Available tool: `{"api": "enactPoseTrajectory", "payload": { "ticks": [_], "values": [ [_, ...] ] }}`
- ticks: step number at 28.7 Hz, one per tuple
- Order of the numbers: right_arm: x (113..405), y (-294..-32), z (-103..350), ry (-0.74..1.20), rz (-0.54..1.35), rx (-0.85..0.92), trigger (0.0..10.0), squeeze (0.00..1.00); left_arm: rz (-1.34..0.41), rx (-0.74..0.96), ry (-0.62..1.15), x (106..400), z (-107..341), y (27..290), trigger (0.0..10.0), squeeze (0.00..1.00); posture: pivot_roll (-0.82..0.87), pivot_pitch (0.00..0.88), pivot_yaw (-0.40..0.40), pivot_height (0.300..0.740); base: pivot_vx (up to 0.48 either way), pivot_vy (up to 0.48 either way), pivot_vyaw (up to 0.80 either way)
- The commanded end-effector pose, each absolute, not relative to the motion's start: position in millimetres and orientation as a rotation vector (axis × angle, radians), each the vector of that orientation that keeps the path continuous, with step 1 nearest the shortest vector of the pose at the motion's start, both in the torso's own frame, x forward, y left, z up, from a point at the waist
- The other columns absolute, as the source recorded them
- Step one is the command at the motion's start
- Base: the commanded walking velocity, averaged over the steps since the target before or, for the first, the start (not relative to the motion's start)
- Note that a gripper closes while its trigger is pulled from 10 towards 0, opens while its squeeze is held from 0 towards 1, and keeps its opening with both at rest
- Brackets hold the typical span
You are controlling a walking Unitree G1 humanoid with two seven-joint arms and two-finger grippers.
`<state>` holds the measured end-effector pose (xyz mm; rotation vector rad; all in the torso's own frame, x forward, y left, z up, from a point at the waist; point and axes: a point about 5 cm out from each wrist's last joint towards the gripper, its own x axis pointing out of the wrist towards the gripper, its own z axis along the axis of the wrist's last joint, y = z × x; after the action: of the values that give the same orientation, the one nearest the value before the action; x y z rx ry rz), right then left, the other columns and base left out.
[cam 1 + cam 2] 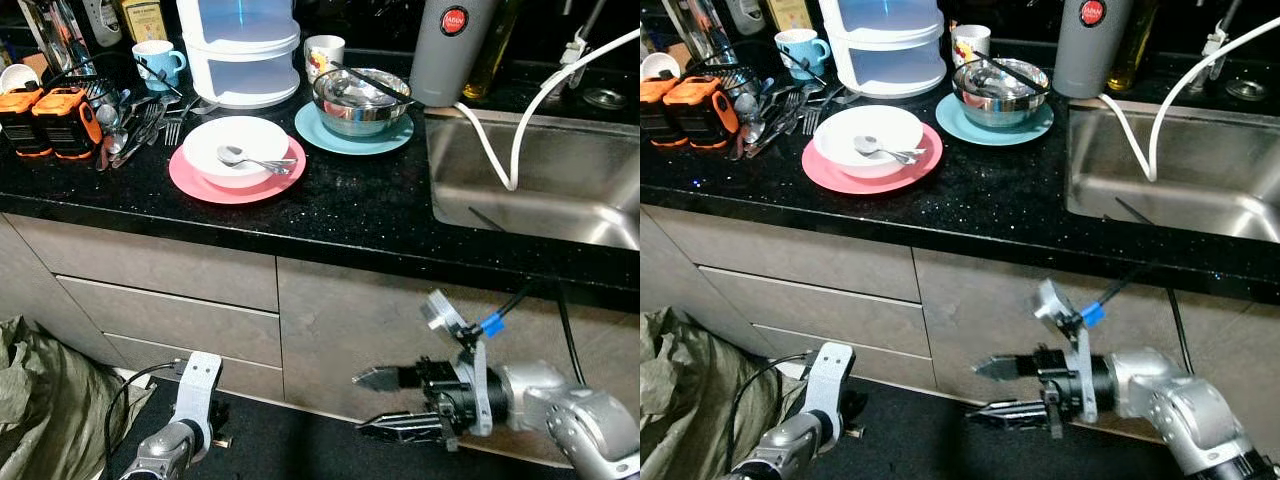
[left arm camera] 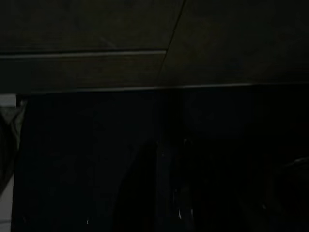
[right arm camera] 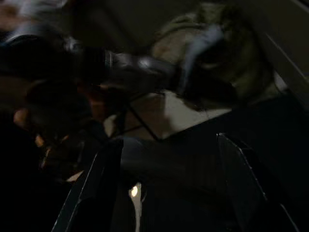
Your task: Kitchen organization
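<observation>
R gripper [image 1: 372, 404]: hung low in front of cabinet, below counter [image 1: 360, 215], fingers spread, nothing betw them.
L gripper [image 1: 212, 428]: low at near left by floor; can't tell if released or clenched. L wrist view was too dark to read.
White bowl [image 1: 236, 150]: sat on pink plate [image 1: 192, 180], mid-left of counter; spoon [image 1: 256, 160] lay in it.
Steel bowl [image 1: 361, 100]: on blue plate [image 1: 330, 134], right of white bowl, farther back.
Cutlery [image 1: 135, 125]: loose pile, left of pink plate.
Mug [image 1: 158, 62]: far left, behind cutlery.
Sink [image 1: 560, 180]: right side, white hose [image 1: 505, 150] dipped in.
Bag [image 1: 45, 400]: crumpled on floor, near left.
</observation>
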<state>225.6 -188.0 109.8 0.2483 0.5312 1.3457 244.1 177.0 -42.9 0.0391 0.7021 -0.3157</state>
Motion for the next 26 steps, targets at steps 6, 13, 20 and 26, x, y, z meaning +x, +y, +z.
{"api": "enactPoseTrajectory", "payload": {
  "ticks": [6, 13, 20, 26],
  "values": [
    [223, -220, 34, 0.745, 0.996, 0.295, 10.0, 0.0, -0.538, 0.109, 0.602, 259, -24, 174, 10.0, 0.0, 0.04, 0.101, 0.013, 0.74, 0.0, 0.0, 0.0],
    [211, -231, -23, 0.971, 0.673, 0.106, 10.0, 0.0, -0.721, 0.029, 0.512, 265, -10, 164, 10.0, 0.0, 0.04, 0.105, 0.006, 0.74, 0.0, 0.0, 0.0],
    [195, -221, -55, 1.093, 0.523, -0.044, 10.0, 0.0, -1.029, -0.195, 0.393, 266, 17, 158, 10.0, 0.0, 0.04, 0.112, -0.001, 0.74, 0.0, 0.0, 0.0],
    [185, -217, -73, 1.165, 0.48, -0.332, 10.0, 0.0, -1.509, -0.409, 0.204, 246, 97, 138, 10.0, 0.0, 0.04, 0.116, -0.005, 0.74, 0.0, 0.0, 0.0]
  ]
}}
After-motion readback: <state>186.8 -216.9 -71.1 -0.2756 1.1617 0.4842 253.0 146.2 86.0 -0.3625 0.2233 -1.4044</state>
